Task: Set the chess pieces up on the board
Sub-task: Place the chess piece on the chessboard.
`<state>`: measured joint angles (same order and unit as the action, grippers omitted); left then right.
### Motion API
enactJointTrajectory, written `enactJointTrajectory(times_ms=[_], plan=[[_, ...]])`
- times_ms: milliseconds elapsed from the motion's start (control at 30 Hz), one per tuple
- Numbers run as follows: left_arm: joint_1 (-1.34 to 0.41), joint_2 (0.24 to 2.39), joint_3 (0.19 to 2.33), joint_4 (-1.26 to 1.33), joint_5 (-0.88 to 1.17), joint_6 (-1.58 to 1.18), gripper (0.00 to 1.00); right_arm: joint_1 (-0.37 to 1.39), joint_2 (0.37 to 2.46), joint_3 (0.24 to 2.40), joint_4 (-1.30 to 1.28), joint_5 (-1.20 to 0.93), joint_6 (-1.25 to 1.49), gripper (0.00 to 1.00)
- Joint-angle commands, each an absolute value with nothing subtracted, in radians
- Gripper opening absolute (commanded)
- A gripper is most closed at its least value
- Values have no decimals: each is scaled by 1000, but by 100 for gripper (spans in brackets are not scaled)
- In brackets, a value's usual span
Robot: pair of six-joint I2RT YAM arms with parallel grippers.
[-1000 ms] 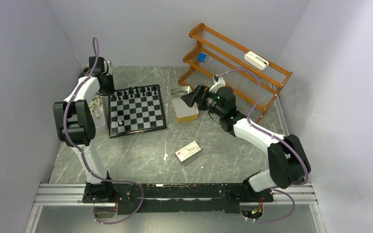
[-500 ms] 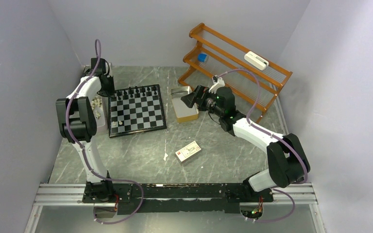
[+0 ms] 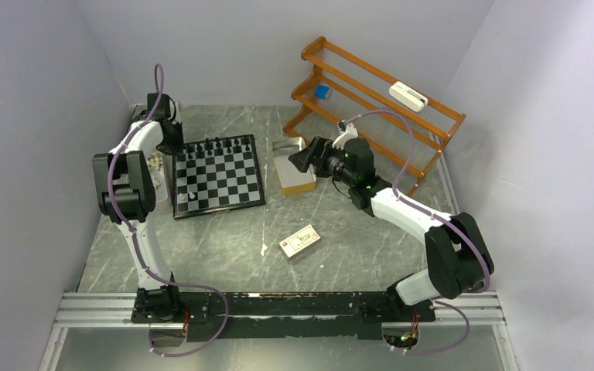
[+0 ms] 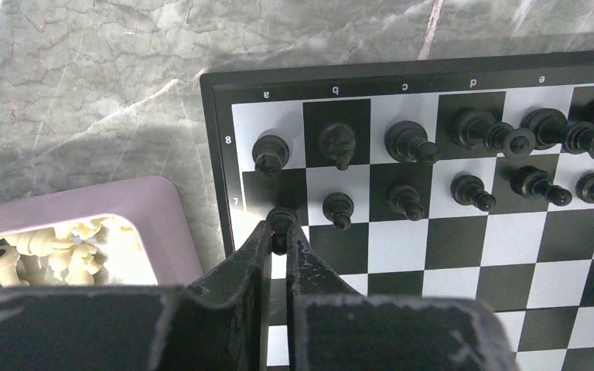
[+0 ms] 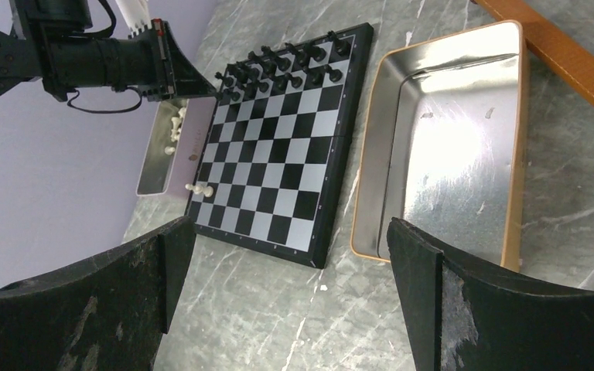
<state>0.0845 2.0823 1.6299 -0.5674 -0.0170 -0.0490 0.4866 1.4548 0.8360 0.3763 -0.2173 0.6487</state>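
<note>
Chess pieces (image 4: 402,143) line the far rows of the board (image 4: 448,255), and our left gripper (image 4: 279,234), pinched on a black pawn (image 4: 281,217) near a7, could knock the neighbouring pawn (image 4: 339,207) when we release, while our right gripper (image 3: 298,159) hangs wide open.

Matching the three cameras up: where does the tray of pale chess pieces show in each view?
Top external: tray in the left third, against the left edge of the board.
Left wrist: tray in the bottom left corner, beside the a-file edge of the board.
Right wrist: tray left of centre, along the board.
Shared landmark: the board, black pieces lined along one end.
</note>
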Motion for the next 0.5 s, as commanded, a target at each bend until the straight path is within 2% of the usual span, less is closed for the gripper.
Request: enactJointTrajectory(times_ms=[0,467], plan=[[93,2103,1671,-558,-31,-37,5,483,1449,859,377,-201,627,100],[94,2134,1683,-553,-41,-32,6,483,1443,865,364,-199,623,100]])
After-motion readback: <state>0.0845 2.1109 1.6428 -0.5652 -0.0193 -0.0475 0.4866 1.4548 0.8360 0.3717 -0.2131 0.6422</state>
